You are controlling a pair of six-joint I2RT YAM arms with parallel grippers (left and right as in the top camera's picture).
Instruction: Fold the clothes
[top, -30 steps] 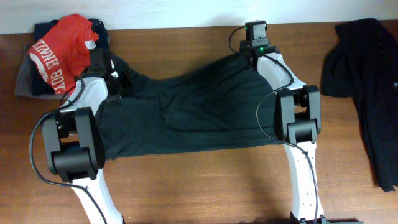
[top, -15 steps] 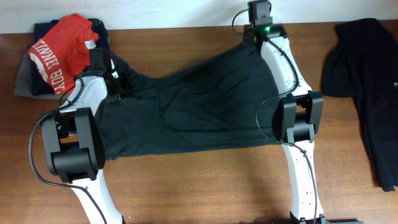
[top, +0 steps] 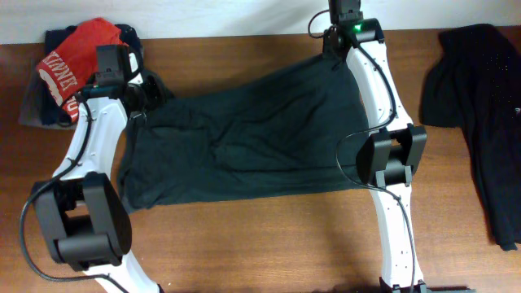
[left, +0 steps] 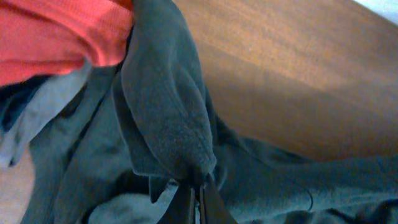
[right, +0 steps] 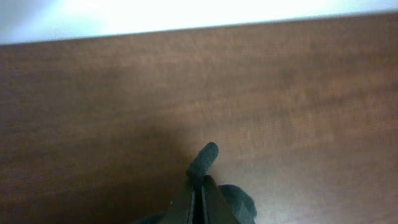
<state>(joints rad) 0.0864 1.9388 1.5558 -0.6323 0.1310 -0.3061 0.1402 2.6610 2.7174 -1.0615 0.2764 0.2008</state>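
The clothes, a black T-shirt (top: 244, 146), lie spread across the middle of the wooden table with the plain dark side up. My left gripper (top: 148, 91) is at the shirt's far left corner. In the left wrist view this gripper (left: 198, 194) is shut on a raised fold of the dark cloth (left: 168, 112). My right gripper (top: 335, 59) is at the shirt's far right corner near the table's back edge. In the right wrist view the right gripper (right: 199, 182) is shut on a small tip of black cloth (right: 206, 155) above bare wood.
A red tee with white lettering (top: 77, 61) lies on a pile of dark and grey garments (top: 28, 106) at the back left, close to my left gripper. Another black garment (top: 480, 114) lies along the right side. A white wall runs along the table's back edge (top: 228, 37).
Both arms have risen straight up from the table, drawing the shirt's far edge with them. The left arm has risen and the cloth's far edge is lifted off the table.
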